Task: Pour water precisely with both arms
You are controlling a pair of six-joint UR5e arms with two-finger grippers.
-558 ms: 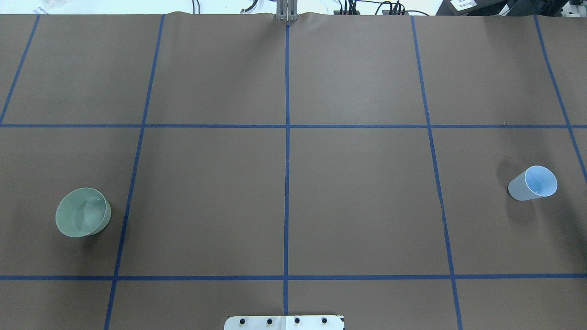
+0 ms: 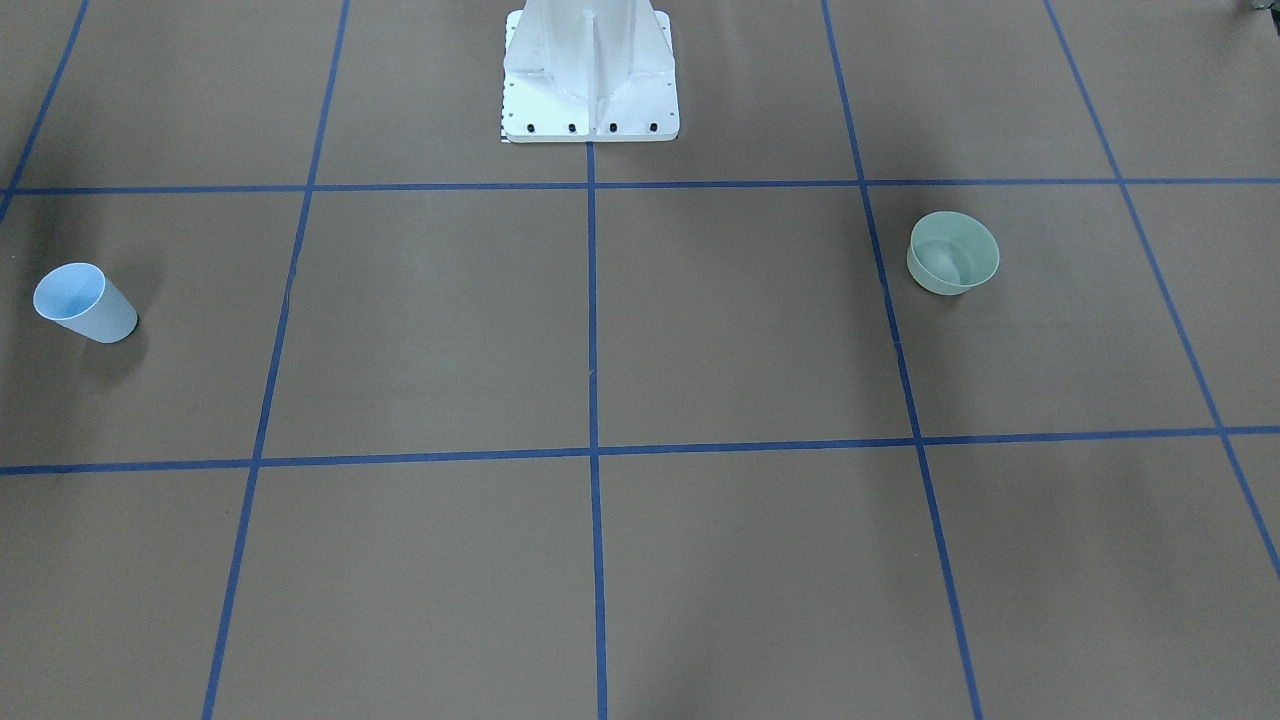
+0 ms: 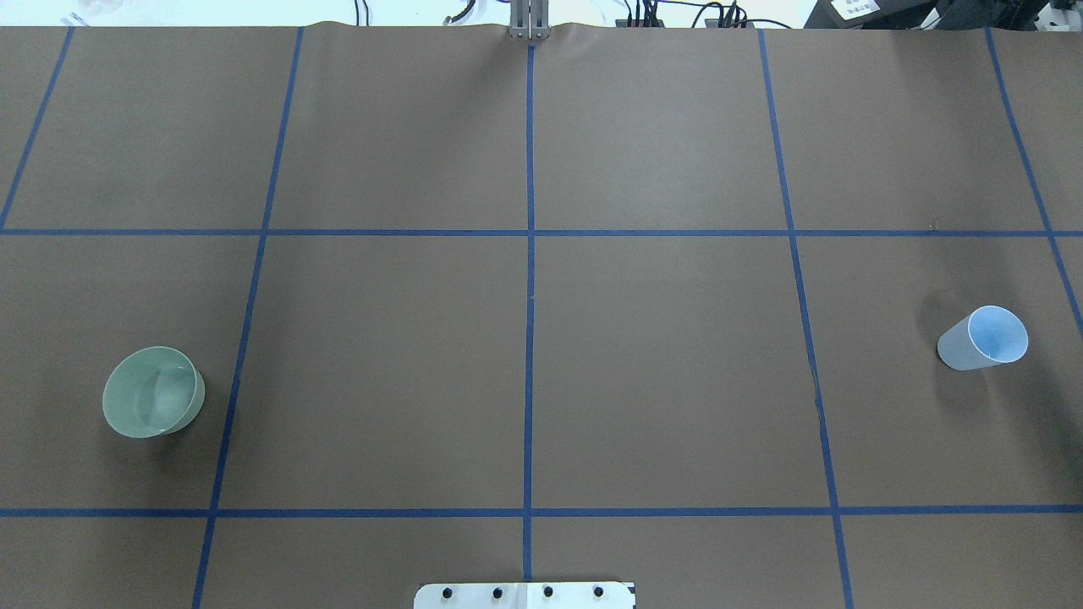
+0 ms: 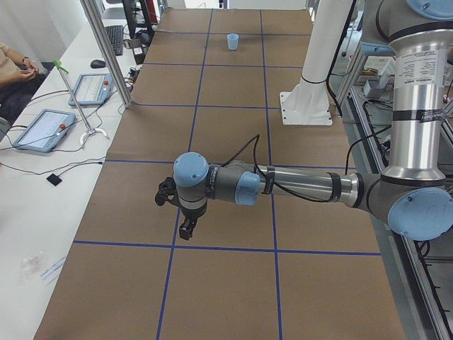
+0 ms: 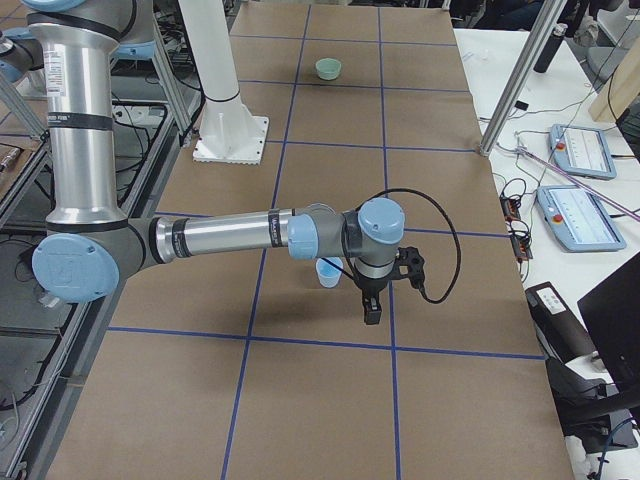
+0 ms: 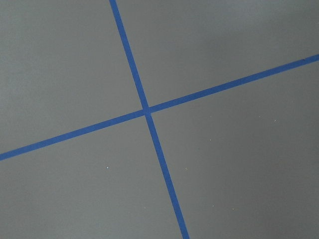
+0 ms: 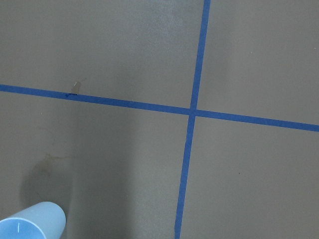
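The green bowl (image 3: 200,396) looks the same as a moment ago, and no pouring is under way. Whether the left gripper (image 4: 186,228) or right gripper (image 5: 370,310) is wide or narrow cannot be told.

You see two alike | left arm (image 4: 304,185), right arm (image 5: 220,235): silver tubes, grey joint housings, light-blue round caps (image 4: 190,168) | black bands ring the upright tubes | black cable (image 5: 458,250) loops at each wrist | left tool (image 4: 186,228), right tool (image 5: 371,308): black | white pedestal (image 2: 590,70), dark bolts along its base plate
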